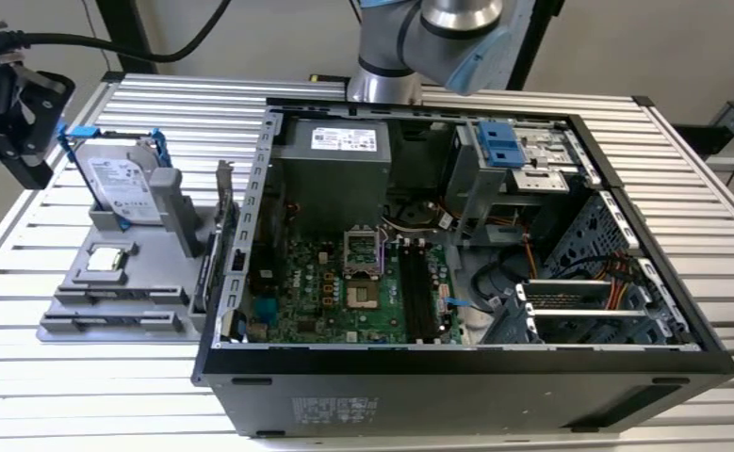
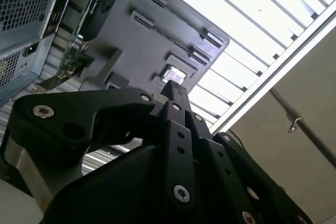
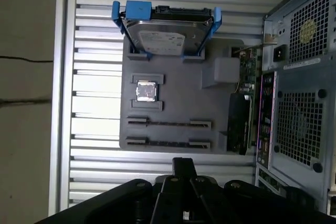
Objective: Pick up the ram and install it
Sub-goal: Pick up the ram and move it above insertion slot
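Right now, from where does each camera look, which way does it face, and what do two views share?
Exterior view: off the arm, beside the open computer case, looking down into it; an arm joint shows behind.
First wrist view: on the arm, facing down past the gripper at the grey holder with the ram.
Second wrist view: on the arm, looking slantwise along the gripper at that holder.
Shared: both wrist views show the processor chip.

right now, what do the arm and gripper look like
The arm is made of silver-grey metal tubes with a pale blue cap on its joint. In both wrist views, the gripper is matt black, built of angular linked bars pinned with small silver screws.
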`<state>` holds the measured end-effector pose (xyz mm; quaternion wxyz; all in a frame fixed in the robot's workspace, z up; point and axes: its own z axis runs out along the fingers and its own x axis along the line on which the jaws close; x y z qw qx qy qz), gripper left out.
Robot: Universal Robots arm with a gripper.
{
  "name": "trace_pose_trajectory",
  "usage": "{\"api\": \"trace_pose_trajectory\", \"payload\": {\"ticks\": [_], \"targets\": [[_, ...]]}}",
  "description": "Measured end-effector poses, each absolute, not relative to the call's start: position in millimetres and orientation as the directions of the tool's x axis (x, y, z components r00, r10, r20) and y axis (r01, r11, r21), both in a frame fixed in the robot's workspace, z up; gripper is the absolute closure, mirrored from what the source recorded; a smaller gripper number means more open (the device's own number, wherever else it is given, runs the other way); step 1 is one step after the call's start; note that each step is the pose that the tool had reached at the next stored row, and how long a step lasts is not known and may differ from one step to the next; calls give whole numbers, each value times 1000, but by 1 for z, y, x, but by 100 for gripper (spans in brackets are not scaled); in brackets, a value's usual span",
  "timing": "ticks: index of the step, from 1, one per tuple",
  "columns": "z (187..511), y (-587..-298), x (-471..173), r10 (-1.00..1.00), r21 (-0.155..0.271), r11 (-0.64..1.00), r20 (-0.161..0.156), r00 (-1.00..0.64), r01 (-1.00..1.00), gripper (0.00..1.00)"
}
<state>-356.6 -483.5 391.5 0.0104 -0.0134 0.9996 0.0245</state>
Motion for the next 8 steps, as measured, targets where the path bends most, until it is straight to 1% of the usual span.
{"api": "trace_pose_trajectory", "payload": {"ticks": [8], "targets": [[392,-485,-357,-26,49,998,-22,-999,-27,100]]}}
